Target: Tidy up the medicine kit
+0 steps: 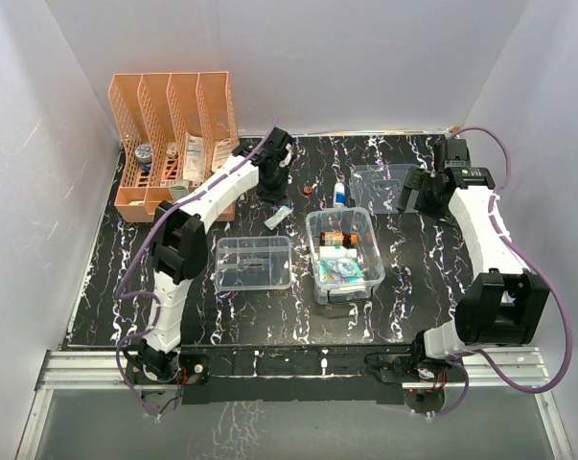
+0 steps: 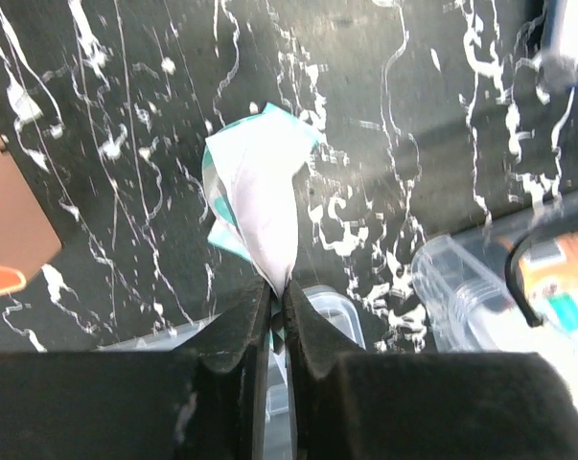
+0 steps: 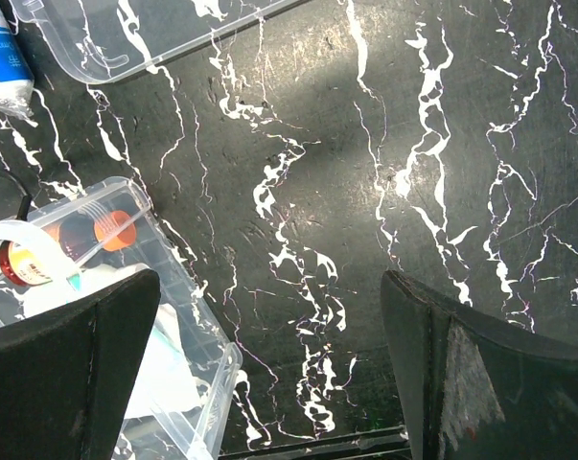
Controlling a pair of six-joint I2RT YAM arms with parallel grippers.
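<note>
The left arm (image 1: 188, 225) rises from its base at the counter's (image 1: 418, 287) near left edge, bends at a dark elbow and reaches toward 1 o'clock, ending past the middle of the counter with its wrist tipped downward. The left fingers (image 2: 275, 299) are pressed together on the upper edge of a white and teal packet (image 2: 258, 201), which hangs down from between them above the counter.

The right arm (image 1: 480, 216) climbs from its base at the near right edge, folds at an elbow out toward 3 o'clock, then stretches toward 11 o'clock to the far right part of the counter. The right fingers (image 3: 269, 287) are spread wide apart over bare counter, gripping nothing.

The medicine kit (image 1: 373, 251) sits just right of the counter's middle, open side up, with small items inside. Its long axis runs from 6 to 12 o'clock, the far end leaning slightly toward 11. In the right wrist view, one corner of it (image 3: 188, 287) lies at the left finger's side.

At 9 o'clock from the kit, apart from it, lies a shallow clear tray (image 1: 254, 263). Beyond the kit at 12 o'clock stands a blue and white tube (image 1: 339, 195). The kit's clear lid (image 1: 377, 184) lies flat at 1 o'clock, just beside the tube. An orange rack (image 1: 173, 134) stands in the far left corner.
</note>
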